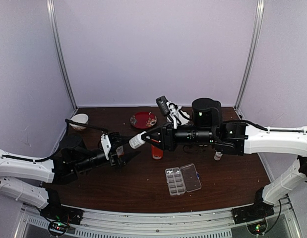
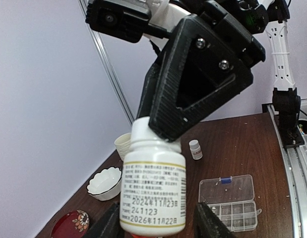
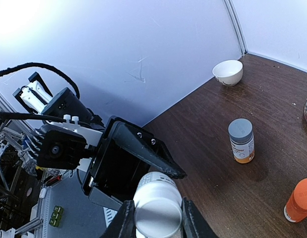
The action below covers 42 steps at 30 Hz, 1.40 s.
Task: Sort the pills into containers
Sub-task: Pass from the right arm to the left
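The right fingers [image 2: 165,109] pinch the cap of a white pill bottle [image 2: 152,151]; the left fingers [image 2: 211,224] flank its base, half-wide. Its label [image 2: 154,198] reads 2024年11月23日, 241123, 2026年11月22日.

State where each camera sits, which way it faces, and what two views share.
Top: above and behind the robot, looking down on the table; left arm and right arm show.
Left wrist: on the left arm, facing the bottle; left gripper shows.
Right wrist: on the right arm, facing left; right gripper shows.
Both wrist views share the bottle.
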Each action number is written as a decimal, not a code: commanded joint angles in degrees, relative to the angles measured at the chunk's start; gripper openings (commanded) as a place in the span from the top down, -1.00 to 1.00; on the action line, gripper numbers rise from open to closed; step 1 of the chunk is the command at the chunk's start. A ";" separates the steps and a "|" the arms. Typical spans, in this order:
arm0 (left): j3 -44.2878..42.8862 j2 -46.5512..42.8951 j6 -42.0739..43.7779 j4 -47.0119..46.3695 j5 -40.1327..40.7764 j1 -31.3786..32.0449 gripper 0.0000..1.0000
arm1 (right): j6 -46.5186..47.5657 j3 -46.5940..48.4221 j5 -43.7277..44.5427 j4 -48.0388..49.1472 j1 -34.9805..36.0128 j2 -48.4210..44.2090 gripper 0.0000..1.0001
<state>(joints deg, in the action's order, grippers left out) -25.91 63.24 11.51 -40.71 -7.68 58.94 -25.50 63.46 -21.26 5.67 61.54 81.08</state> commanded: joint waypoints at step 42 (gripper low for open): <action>-1.66 -3.42 10.38 11.26 -3.52 0.23 0.65 | 6.96 11.06 -13.64 -28.92 -5.20 1.24 -0.27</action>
<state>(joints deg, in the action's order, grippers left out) -25.30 60.62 18.63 -30.30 -9.56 58.98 -20.49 69.97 -30.76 -14.61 56.40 80.73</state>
